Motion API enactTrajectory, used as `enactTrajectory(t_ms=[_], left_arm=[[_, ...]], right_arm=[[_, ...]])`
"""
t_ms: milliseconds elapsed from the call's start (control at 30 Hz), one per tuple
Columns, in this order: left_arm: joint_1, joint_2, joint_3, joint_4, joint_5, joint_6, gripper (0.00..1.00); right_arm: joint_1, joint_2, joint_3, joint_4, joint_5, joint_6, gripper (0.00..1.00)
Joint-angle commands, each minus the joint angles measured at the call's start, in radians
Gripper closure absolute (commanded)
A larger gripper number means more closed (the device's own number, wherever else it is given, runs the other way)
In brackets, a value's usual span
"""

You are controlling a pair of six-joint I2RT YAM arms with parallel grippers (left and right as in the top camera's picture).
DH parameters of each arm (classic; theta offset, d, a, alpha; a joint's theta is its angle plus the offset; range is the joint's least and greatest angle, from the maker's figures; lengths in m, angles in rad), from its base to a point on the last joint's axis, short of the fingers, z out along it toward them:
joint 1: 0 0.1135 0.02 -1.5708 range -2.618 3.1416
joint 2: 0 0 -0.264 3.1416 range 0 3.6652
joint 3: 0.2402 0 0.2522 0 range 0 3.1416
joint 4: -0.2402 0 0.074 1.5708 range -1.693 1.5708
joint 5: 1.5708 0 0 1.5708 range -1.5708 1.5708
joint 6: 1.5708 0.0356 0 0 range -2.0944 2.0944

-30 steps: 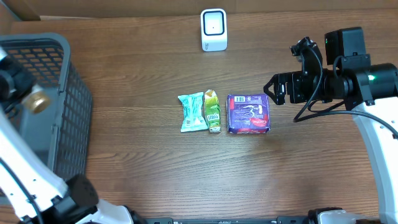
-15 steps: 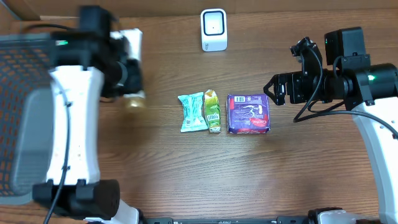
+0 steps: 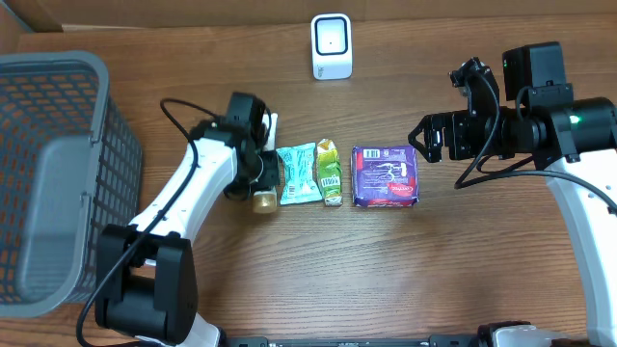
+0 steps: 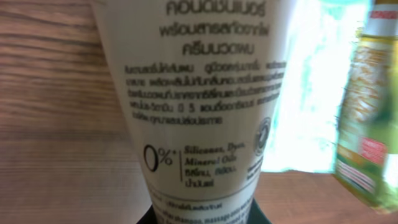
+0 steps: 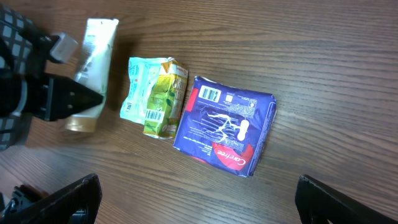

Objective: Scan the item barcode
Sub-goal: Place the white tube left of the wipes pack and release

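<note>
My left gripper [image 3: 258, 173] is shut on a white tube with a gold cap [image 3: 262, 200], holding it low just left of the row of items. In the left wrist view the tube's printed side [image 4: 205, 106] fills the frame above the dark jaws of my left gripper [image 4: 200, 218]. The right wrist view shows the tube [image 5: 94, 53] held in the left gripper [image 5: 62, 99]. A teal packet [image 3: 299, 173], a green packet [image 3: 330, 172] and a purple pack [image 3: 386, 176] lie side by side. The white scanner [image 3: 331, 45] stands at the back. My right gripper [image 3: 429, 140] hovers open right of the purple pack [image 5: 227, 124].
A grey mesh basket [image 3: 58, 173] fills the left side of the table. A barcode [image 5: 211, 94] shows on the purple pack's top, and another on the green packet [image 5: 163, 106]. The teal packet [image 4: 311, 93] and green packet [image 4: 367, 124] lie close to the tube's right.
My left arm has swung from over the basket to the middle of the table, carrying the tube down beside the teal packet. The right arm has not moved.
</note>
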Motion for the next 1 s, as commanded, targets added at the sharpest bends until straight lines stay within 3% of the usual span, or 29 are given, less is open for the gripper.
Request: enactTrajectory(t_ms=[0,133,300,500,667,967], left_arm=[[0.003,-0.019,-0.077,0.097,-0.007,-0.029,0.95],[0.002,-0.019,-0.143,0.176,-0.006,-0.029,0.86],[0.002,-0.019,-0.178,0.238,-0.006,-0.028,0.46],[0.009,-0.020,-0.154,0.233,-0.006,-0.023,0.15],[0.020,-0.045,0.014,0.081,-0.019,-0.011,0.10],[0.019,-0.102,0.555,-0.316,-0.030,0.082,0.11]], right_arm=[[0.004,0.005,0.016,0.003,-0.009,0.000,0.00],[0.004,0.005,0.016,0.003,-0.009,0.000,0.00],[0.004,0.006,0.016,0.003,-0.002,0.000,0.00],[0.004,0.013,0.016,-0.001,0.010,0.001,0.00],[0.003,0.013,0.016,-0.002,0.023,0.002,0.00],[0.002,0.039,0.016,-0.001,0.093,0.004,0.00]])
